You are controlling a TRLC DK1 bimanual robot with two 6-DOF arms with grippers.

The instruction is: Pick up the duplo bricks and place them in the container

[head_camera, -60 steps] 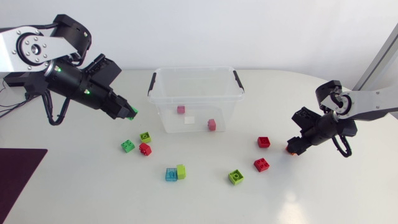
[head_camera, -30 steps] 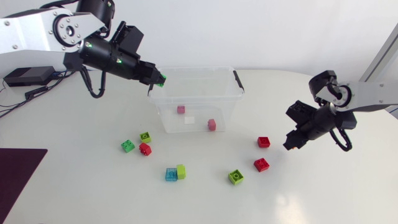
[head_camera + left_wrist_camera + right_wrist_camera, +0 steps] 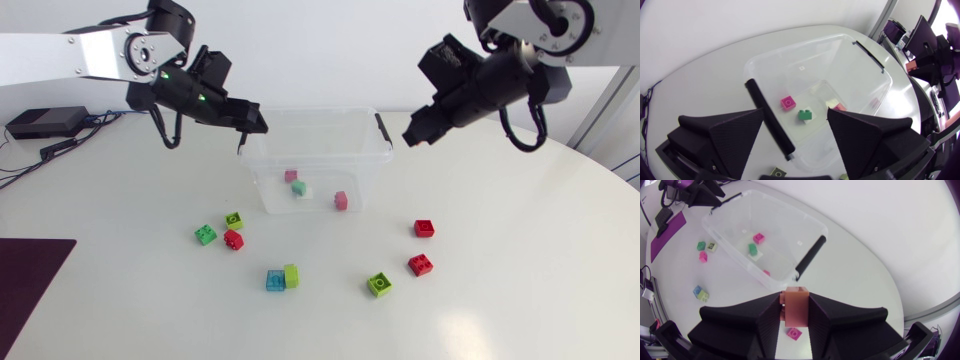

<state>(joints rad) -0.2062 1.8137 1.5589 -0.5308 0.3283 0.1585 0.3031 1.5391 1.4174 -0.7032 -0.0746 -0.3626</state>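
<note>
My left gripper point(image 3: 795, 111) hangs over the left end of the container point(image 3: 310, 113), jaws spread wide with nothing between them. Below it, on the container floor, lies a dark green brick point(image 3: 804, 115), just beside a flat white label point(image 3: 306, 192) and near a pink brick point(image 3: 788, 102). A second pink brick point(image 3: 340, 200) sits closer to the right wall.

My right gripper point(image 3: 796, 299) is held just outside the container's right handle point(image 3: 382, 130), jaws pinching an orange brick point(image 3: 796, 309) from both sides (the head view hides that brick, the wrist view shows it plainly).

Eight more bricks lie on the table point(image 3: 150, 300) in front of the container. At the left a bright green brick point(image 3: 205, 234), a lime brick point(image 3: 233, 220) and a red brick point(image 3: 233, 239) cluster close together. In the middle a blue brick point(image 3: 275, 280) touches a second lime brick point(image 3: 291, 275). Toward the right sit a third lime brick point(image 3: 379, 284), a second red brick point(image 3: 421, 264) and a third red brick point(image 3: 424, 228), all apart from one another.
</note>
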